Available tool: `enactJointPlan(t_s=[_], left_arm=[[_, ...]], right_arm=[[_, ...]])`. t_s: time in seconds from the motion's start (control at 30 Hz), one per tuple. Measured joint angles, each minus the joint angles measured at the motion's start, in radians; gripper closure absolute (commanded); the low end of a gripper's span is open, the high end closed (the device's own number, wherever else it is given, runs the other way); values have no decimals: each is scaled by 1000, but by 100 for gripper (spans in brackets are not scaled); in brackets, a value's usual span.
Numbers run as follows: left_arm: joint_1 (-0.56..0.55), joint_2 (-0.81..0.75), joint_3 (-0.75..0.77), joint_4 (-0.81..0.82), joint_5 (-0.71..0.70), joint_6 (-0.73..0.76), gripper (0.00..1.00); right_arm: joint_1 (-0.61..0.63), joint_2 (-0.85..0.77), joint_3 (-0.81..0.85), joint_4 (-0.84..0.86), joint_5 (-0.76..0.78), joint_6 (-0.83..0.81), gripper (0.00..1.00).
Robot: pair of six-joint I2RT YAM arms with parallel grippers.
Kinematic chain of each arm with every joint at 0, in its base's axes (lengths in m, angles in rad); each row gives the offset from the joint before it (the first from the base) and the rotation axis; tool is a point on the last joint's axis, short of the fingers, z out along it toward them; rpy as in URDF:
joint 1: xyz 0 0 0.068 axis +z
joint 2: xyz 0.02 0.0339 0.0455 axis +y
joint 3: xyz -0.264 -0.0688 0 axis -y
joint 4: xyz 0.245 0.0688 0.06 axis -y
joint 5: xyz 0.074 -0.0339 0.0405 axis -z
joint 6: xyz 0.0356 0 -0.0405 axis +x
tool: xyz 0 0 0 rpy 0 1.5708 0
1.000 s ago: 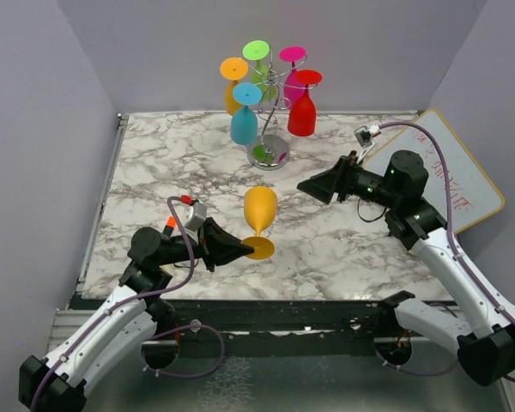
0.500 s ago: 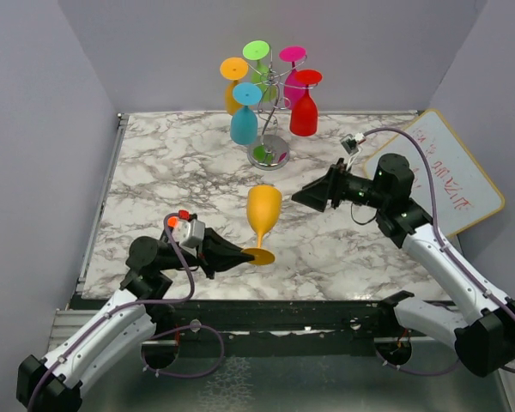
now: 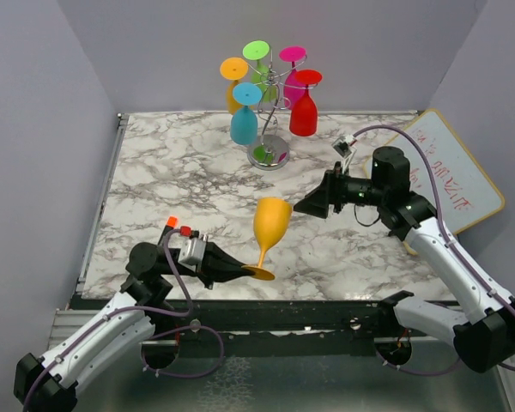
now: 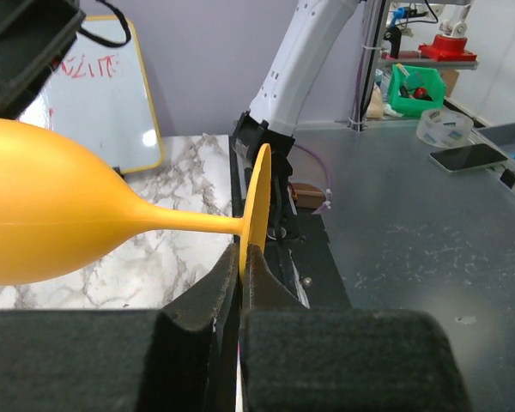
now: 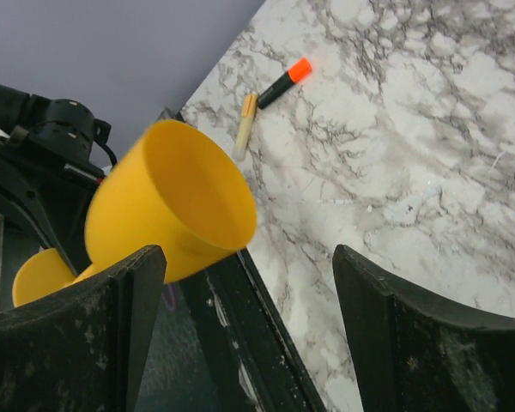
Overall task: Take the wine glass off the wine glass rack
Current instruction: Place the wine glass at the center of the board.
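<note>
Jaws on tilted, rim-up wine glass (image 3: 271, 223)

Left end effector (image 3: 245, 273) pinched closed above the table; right end effector (image 3: 302, 206) gapes wide.

Yellow wine glass (image 3: 271, 221) in left claw (image 3: 248, 273) nearer the table (image 3: 154, 172) front, perhaps more tilted.

Behind the wine glass (image 3: 271, 221) stands the wine glass rack (image 3: 275, 157), whiteboard (image 3: 451, 172) seemingly propped rightward.
</note>
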Motion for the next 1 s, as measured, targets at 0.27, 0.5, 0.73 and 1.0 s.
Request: enactJointPlan(t_s=[0.27,0.5,0.73,1.0], left_arm=[[-2,-50,-15,8,5,27,100],[-2,-36,-18,8,7,68,100],[-2,-24,-18,8,36,90,100],[-2,48,34,8,102,105,100]], right_arm=[[0,-8,0,-58,-42,49,13],[0,35,107,-91,-89,69,12],[0,154,203,-98,-168,53,15],[0,197,208,10,-397,135,24]])
